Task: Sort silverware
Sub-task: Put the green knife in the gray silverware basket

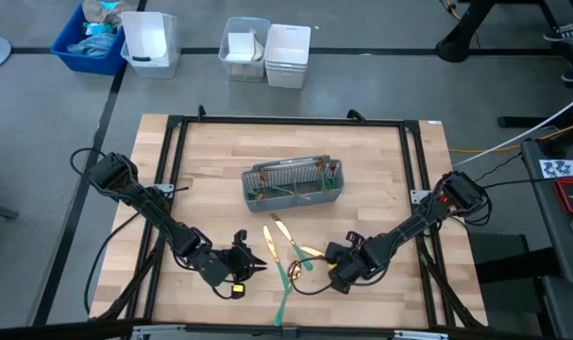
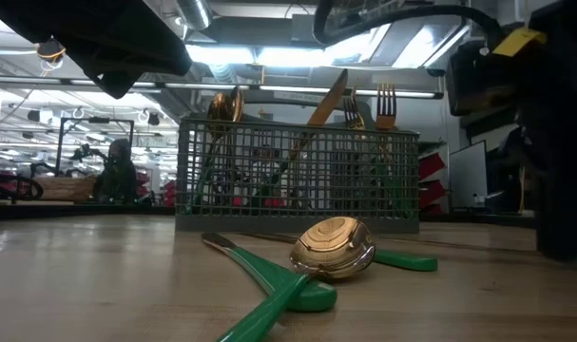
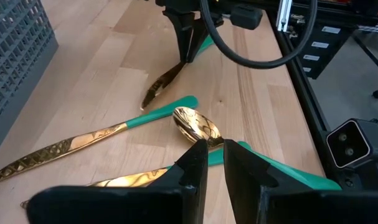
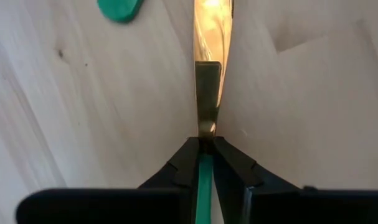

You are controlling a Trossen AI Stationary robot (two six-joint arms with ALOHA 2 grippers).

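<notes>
The grey mesh caddy sits near the middle of the pale wood-plank tabletop, and the low view shows what the overhead cannot: its fine wire grid holds upright gold pieces, a spoon bowl, a knife blade and fork tines rising above its rim. On the near side of the caddy, toward the arms, loose silverware lies crossed on the wood, shiny textured gold heads on slim, smooth teal-green handles. The right gripper is low at the tabletop just to the right of this cluster; its wrist view shows the dark fingers pinched tight on a thin green handle where it meets a flat gold neck. The left gripper hovers on the other side of the cluster, its fingers nearly together with only a narrow gap and nothing between them, to the left of a rounded gold spoon. That spoon's dimpled bowl looms in the low view, resting on crossed green handles.
</notes>
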